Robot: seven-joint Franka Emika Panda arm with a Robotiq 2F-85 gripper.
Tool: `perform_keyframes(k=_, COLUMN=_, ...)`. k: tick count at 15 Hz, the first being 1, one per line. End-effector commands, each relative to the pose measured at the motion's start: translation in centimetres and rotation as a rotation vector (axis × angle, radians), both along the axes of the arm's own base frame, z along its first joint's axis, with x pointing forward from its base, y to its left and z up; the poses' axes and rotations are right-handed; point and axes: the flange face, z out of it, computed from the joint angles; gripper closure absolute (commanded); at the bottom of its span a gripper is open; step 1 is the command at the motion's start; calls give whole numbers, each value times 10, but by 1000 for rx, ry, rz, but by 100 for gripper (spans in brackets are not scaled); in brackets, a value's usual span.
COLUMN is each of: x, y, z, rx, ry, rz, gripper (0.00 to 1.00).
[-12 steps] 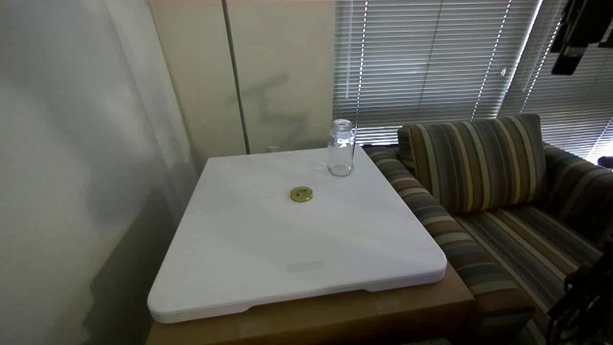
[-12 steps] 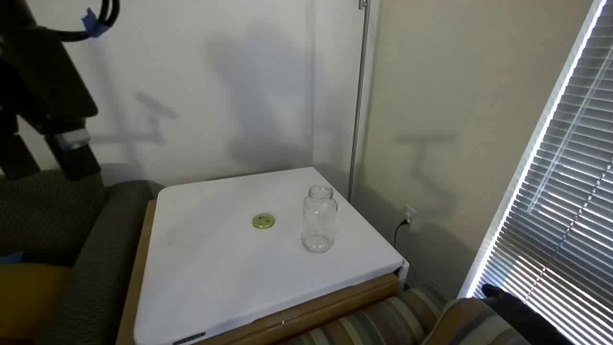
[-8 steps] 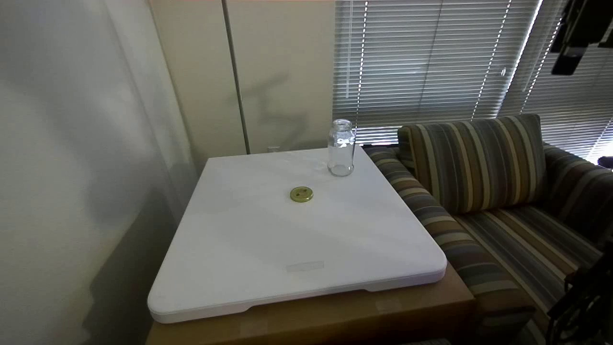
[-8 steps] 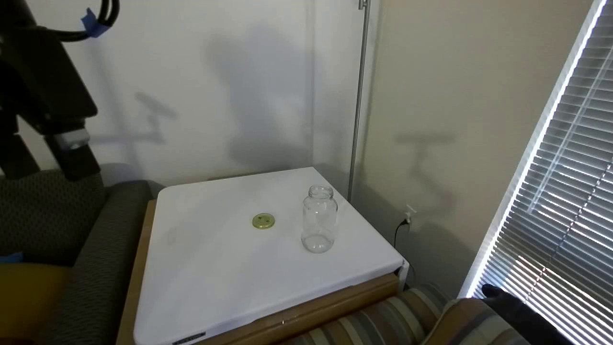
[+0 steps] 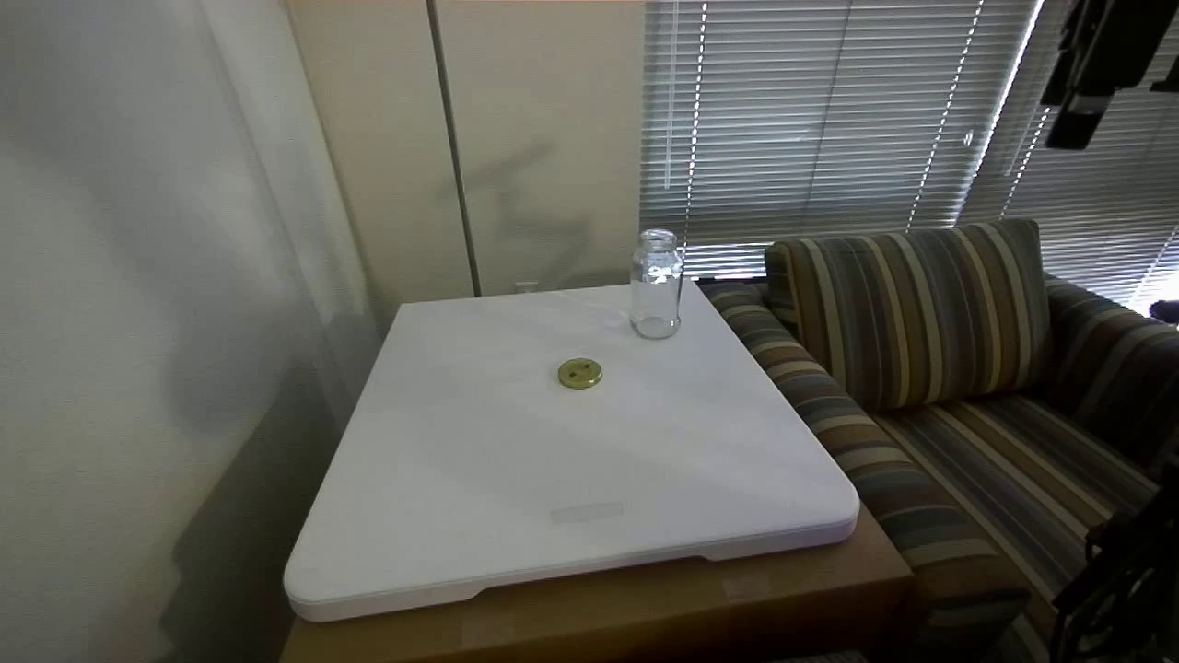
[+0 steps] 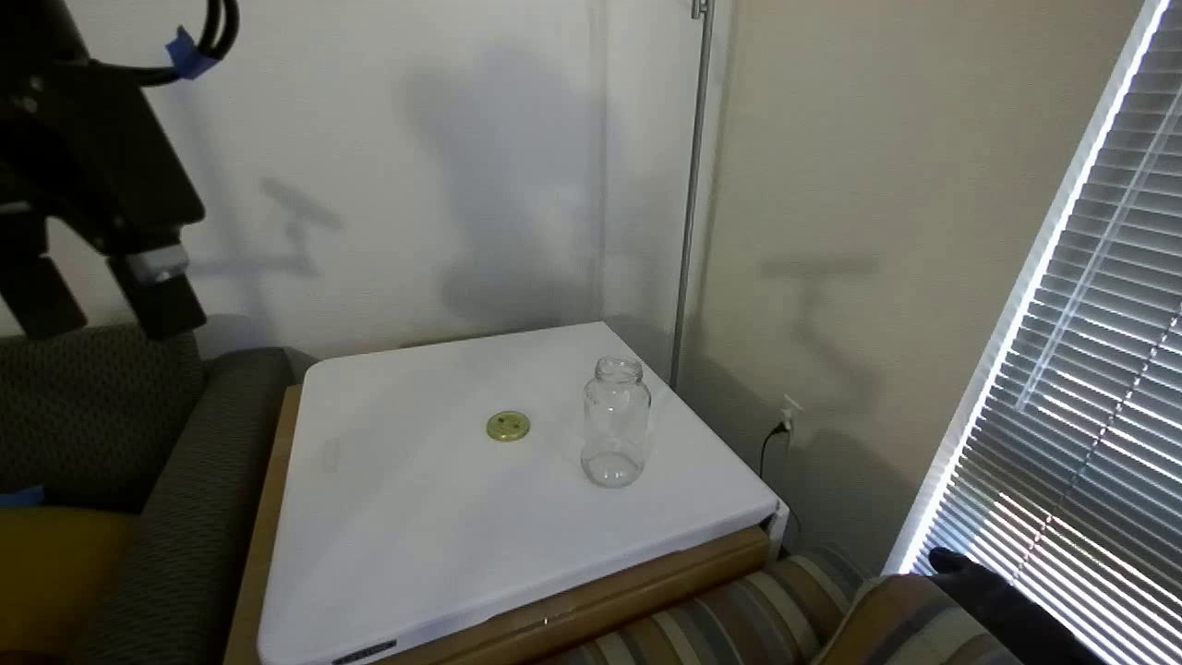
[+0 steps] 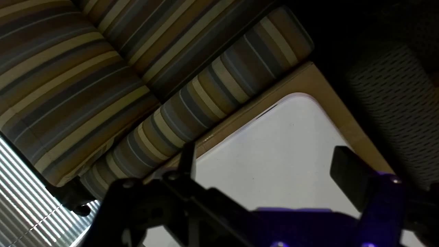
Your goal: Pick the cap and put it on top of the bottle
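The cap [image 5: 580,373] is a flat, round yellowish-olive disc lying on the white table [image 5: 516,460]. It also shows in an exterior view [image 6: 508,426]. The bottle [image 5: 656,290] is a clear, upright jar with an open mouth. It stands apart from the cap, near a table edge, and also shows in an exterior view [image 6: 616,425]. My gripper [image 6: 106,309] is high in the air, off to one side of the table. In the wrist view its fingers [image 7: 265,164] are wide apart with nothing between them. Cap and bottle are out of the wrist view.
A striped armchair [image 5: 912,313] adjoins one table side. A dark sofa [image 6: 212,462] stands at another side. A brown box [image 5: 599,608] lies under the tabletop. Walls with a metal pole [image 6: 694,194] and window blinds [image 5: 811,120] are behind.
My gripper has moved slightly, leftward in one exterior picture and rightward in another, towards the table's side. The cap and the bottle have not moved.
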Motion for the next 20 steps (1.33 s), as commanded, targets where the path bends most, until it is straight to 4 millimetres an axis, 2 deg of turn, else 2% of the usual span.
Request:
perform_keyframes(k=1, x=20, y=10, z=-9, rx=4, ry=26, rz=38, gripper=0)
perform_keyframes(k=6, x=45, y=31, z=-25, rx=0, ry=58, rz=86, gripper=0)
perform_keyframes(k=12, x=87, y=55, z=-38, rx=47, ry=50, rz=113, gripper=0)
perform_keyframes(k=20, x=136, y=69, z=-68, rx=117, ry=46, rz=54, gripper=0)
